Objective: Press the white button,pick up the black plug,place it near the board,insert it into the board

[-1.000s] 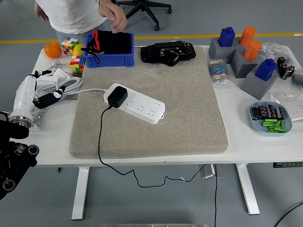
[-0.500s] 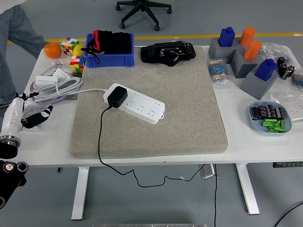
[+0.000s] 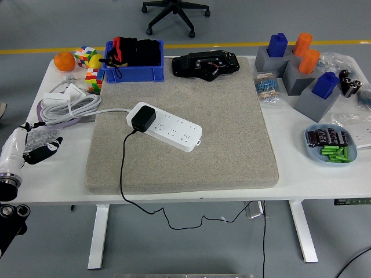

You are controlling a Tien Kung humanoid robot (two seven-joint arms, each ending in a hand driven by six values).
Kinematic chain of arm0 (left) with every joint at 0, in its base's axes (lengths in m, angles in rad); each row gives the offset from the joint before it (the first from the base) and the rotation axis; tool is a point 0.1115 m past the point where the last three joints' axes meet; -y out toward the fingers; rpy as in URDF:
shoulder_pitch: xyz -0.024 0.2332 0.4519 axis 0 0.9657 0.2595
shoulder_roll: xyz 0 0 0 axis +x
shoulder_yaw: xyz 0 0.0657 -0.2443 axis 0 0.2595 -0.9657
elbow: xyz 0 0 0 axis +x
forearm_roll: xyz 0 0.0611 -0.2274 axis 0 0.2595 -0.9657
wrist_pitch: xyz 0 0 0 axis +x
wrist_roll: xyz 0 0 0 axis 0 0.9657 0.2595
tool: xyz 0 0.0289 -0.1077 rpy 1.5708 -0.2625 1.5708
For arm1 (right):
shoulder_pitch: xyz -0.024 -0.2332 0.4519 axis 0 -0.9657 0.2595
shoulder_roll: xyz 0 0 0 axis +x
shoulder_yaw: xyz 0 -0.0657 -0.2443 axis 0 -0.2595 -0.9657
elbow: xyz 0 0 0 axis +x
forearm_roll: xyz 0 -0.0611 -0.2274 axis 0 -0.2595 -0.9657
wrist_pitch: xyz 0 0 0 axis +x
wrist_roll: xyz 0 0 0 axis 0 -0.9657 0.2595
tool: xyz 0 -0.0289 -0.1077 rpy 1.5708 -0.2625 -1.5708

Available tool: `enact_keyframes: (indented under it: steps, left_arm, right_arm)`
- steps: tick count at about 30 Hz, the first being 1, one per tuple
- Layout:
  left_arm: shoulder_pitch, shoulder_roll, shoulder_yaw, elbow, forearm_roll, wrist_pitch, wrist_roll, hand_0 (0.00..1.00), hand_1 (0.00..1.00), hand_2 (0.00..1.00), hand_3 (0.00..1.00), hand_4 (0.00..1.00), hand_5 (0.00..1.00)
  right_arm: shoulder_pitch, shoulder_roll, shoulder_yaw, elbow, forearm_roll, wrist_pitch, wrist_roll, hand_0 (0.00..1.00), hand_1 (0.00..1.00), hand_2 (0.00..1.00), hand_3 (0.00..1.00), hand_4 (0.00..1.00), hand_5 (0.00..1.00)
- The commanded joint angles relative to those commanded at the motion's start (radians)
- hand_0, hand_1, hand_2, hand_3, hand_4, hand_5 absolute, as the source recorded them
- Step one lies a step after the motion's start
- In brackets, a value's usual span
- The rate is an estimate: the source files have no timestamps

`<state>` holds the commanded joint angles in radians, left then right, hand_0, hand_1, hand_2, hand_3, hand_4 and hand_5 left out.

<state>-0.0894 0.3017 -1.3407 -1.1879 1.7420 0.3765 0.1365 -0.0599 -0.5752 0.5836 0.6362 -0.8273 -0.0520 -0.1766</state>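
A white power strip (image 3: 168, 128) lies at an angle on the grey mat (image 3: 232, 145). The black plug (image 3: 142, 118) sits in the strip's left end, and its black cord (image 3: 122, 174) runs down over the table's front edge. My left hand (image 3: 28, 148) is at the far left edge of the table, well away from the strip, with relaxed fingers holding nothing. The right hand is out of view.
A coiled white cable (image 3: 66, 103) lies left of the mat. Behind are a blue bin (image 3: 134, 72), a black device (image 3: 204, 63), cubes (image 3: 87, 56) and an orange (image 3: 64, 61). Grey blocks (image 3: 301, 75) and a blue dish (image 3: 330, 145) stand right.
My left hand has pulled back toward the near left corner, away from the coiled cable. The person at the far left has walked out of view. The plug and strip have not moved.
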Motion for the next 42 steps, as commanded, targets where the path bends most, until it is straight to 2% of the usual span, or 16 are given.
enact_keyframes:
  steps: [1,4,9,15,17,20,22,28,32,37,42]
  left_arm:
    - [0.002,-0.001,-0.004,-0.001,0.0,0.0,-0.001,0.935,0.91,0.852,0.781,0.814,0.363]
    - [0.012,-0.01,-0.023,-0.002,0.001,-0.006,-0.005,0.935,0.91,0.852,0.781,0.814,0.363]
    - [0.018,-0.021,-0.045,-0.009,0.001,-0.003,-0.014,0.939,0.911,0.853,0.782,0.816,0.371]
    - [0.017,-0.022,-0.043,-0.012,0.003,-0.004,-0.016,0.939,0.911,0.853,0.781,0.817,0.37]
    - [0.014,-0.024,-0.046,-0.014,0.003,-0.003,-0.017,0.939,0.911,0.853,0.781,0.817,0.37]
    - [0.007,-0.024,-0.049,-0.024,0.005,-0.003,-0.017,0.939,0.911,0.854,0.781,0.818,0.372]
    - [0.008,-0.022,-0.049,-0.029,0.007,-0.004,-0.016,0.939,0.911,0.854,0.781,0.818,0.372]
    - [0.019,-0.021,-0.079,-0.042,0.009,0.002,-0.031,0.94,0.911,0.852,0.782,0.818,0.373]
    - [0.01,-0.016,-0.098,-0.05,0.015,0.003,-0.036,0.94,0.912,0.853,0.782,0.819,0.374]
    - [-0.011,-0.007,-0.111,-0.064,0.019,-0.001,-0.042,0.938,0.912,0.851,0.783,0.818,0.373]
    - [-0.017,-0.001,-0.112,-0.056,0.007,-0.01,-0.068,0.938,0.912,0.851,0.783,0.818,0.373]
  right_arm:
    - [0.003,0.005,-0.003,-0.009,0.005,0.0,0.002,0.846,0.714,0.69,0.683,0.856,0.559]
    - [0.003,0.03,0.0,-0.042,0.01,0.001,-0.001,0.846,0.714,0.69,0.683,0.856,0.559]
    - [-0.01,0.062,0.047,-0.049,0.001,0.004,-0.006,0.847,0.714,0.689,0.688,0.854,0.564]
    - [0.006,0.152,0.206,-0.171,-0.01,-0.011,0.009,0.847,0.708,0.687,0.685,0.846,0.574]
    - [0.011,0.164,0.227,-0.199,-0.005,-0.011,0.013,0.847,0.708,0.687,0.685,0.846,0.574]
    - [0.026,0.152,0.141,-0.209,0.005,0.003,-0.001,0.844,0.707,0.687,0.683,0.842,0.575]
    - [0.029,0.154,0.135,-0.213,-0.016,0.007,-0.009,0.844,0.707,0.687,0.683,0.842,0.575]
    - [0.031,0.193,0.268,-0.238,-0.044,-0.008,0.009,0.845,0.707,0.687,0.676,0.837,0.575]
    - [0.035,0.206,0.288,-0.244,-0.049,-0.006,0.008,0.845,0.706,0.687,0.678,0.836,0.577]
    - [0.039,0.195,0.242,-0.241,-0.033,-0.007,0.006,0.845,0.703,0.687,0.673,0.827,0.572]
    - [0.03,0.149,0.116,-0.21,0.013,-0.01,0.004,0.845,0.703,0.687,0.673,0.827,0.572]
